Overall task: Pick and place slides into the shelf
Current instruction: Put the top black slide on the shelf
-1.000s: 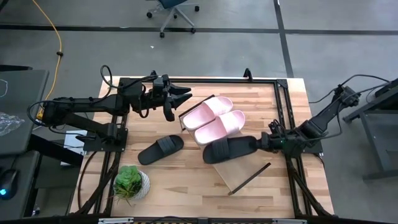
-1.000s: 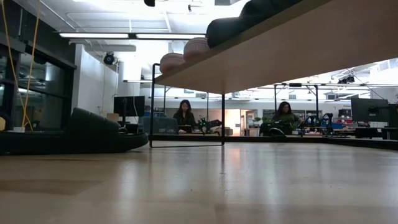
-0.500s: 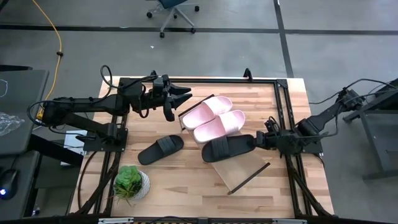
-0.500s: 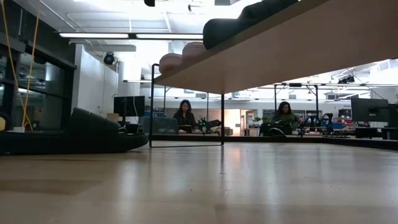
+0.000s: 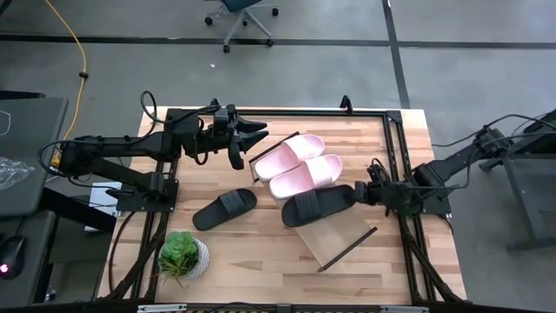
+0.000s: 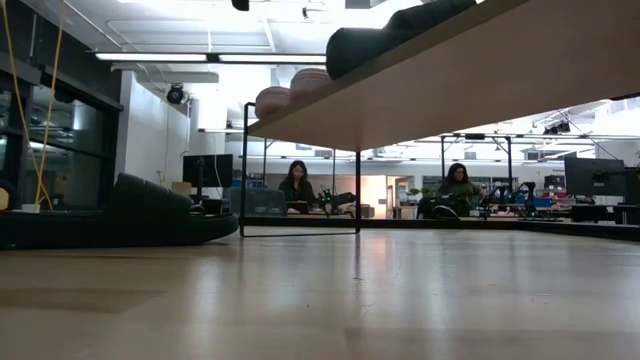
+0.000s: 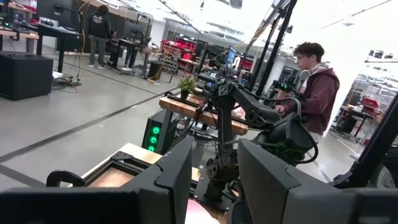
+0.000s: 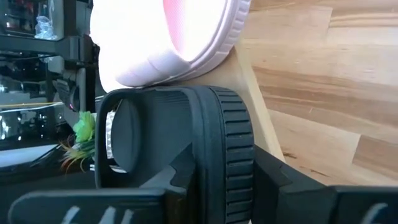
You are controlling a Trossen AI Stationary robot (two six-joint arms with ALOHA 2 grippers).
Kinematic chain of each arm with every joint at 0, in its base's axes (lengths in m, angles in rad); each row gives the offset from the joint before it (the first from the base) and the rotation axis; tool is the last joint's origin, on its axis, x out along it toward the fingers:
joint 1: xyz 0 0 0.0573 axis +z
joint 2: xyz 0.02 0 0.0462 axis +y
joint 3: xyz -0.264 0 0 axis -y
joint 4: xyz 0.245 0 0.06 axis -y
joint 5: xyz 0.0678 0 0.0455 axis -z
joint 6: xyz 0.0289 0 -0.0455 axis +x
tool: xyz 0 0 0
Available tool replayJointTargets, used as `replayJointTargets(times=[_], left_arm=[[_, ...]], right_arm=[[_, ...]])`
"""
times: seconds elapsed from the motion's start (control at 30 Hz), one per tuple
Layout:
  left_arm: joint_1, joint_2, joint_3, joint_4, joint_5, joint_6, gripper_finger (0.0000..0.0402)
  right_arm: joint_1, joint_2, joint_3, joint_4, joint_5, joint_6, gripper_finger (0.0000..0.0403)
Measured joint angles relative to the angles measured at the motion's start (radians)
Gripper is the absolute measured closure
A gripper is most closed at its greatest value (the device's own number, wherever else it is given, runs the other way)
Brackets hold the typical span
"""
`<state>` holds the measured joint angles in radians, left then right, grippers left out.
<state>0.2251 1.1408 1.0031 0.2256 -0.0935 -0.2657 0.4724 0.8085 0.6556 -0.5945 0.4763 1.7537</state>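
So the right gripper (image 5: 363, 193) is at the heel of a matte black slide sandal (image 5: 318, 208) lying on the long light-wood shelf board (image 5: 334, 236) beside two pale pink slides (image 5: 300, 167), can't tell if it's gripping or released, while the left gripper (image 5: 250, 142) hovers half-open over the table's far edge, holding nothing.

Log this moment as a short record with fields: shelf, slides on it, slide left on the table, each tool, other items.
shelf: light-wood shelf, lying at an angle on the table
slides on shelf: two pink slides side by side, one black slide next to them
slide off shelf: second black slide on the table beside the shelf
right tool: right tool at the end of the black slide on the shelf, fingers on either side of it
left tool: left tool waits open near the table's far edge
other: potted plant at a near corner
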Motion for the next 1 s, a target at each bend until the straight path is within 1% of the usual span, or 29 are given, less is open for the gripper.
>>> replayJointTargets(times=[0.37, 0.47, 0.63, 0.73, 1.0], left_arm=[[0.0, 0.0, 0.0, -0.007, 0.0, 0.0, 0.0284], [0.0, 0.0, 0.0, -0.014, 0.0, 0.0, 0.0284], [-0.003, 0.0, 0.0, -0.016, 0.001, 0.0, 0.0284], [-0.003, 0.0, 0.0, -0.018, 0.004, 0.0, 0.0284], [-0.003, 0.0, 0.0, -0.019, 0.014, 0.0, 0.0284]], right_arm=[[-0.058, 0.004, 0.0, -0.007, -0.025, -0.061, 0.0319], [-0.066, 0.005, 0.0, -0.014, -0.024, -0.077, 0.0302], [-0.07, 0.005, 0.0, -0.024, -0.023, -0.084, 0.0258], [-0.07, 0.004, 0.0, -0.025, -0.022, -0.089, 0.0239], [-0.07, 0.002, 0.0, -0.053, -0.006, -0.098, 0.0233]])
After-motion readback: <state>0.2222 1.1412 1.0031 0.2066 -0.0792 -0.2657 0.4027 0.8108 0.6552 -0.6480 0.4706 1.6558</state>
